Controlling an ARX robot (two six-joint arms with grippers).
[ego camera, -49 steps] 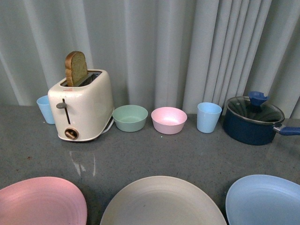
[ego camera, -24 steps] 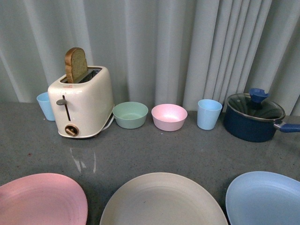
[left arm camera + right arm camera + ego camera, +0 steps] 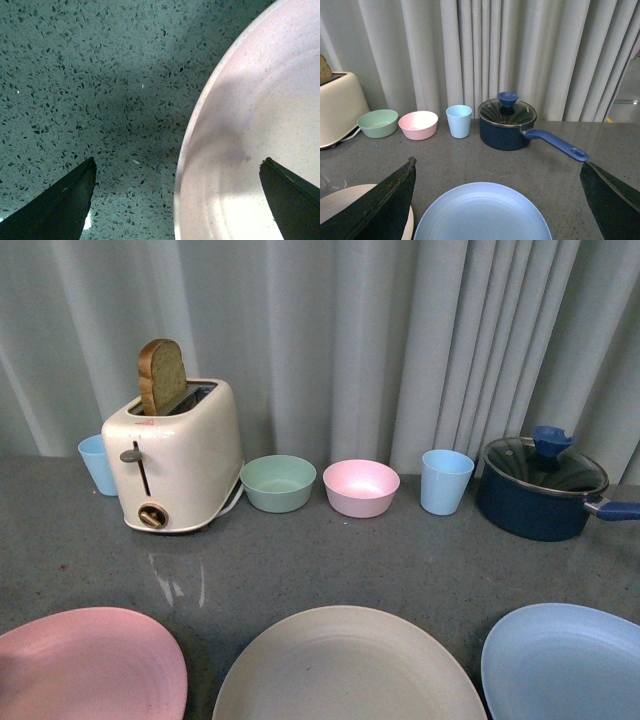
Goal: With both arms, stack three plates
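Three plates lie side by side along the near edge of the grey counter in the front view: a pink plate (image 3: 90,665) at the left, a beige plate (image 3: 345,665) in the middle, a light blue plate (image 3: 565,660) at the right. Neither arm shows there. My left gripper (image 3: 177,167) hangs open close over the pink plate's (image 3: 255,145) rim, one finger above the bare counter and the other above the plate. My right gripper (image 3: 497,170) is open, higher up, with the light blue plate (image 3: 482,212) between its fingers' lines and the beige plate's (image 3: 340,205) edge beside it.
Along the back by the curtain stand a blue cup (image 3: 97,468), a cream toaster (image 3: 178,460) with a bread slice, a green bowl (image 3: 278,483), a pink bowl (image 3: 361,487), another blue cup (image 3: 446,481) and a dark blue lidded pot (image 3: 541,491) with its handle pointing right.
The front view has shifted slightly, so everything sits a little higher in the picture. The plates and back-row items have not moved on the counter.
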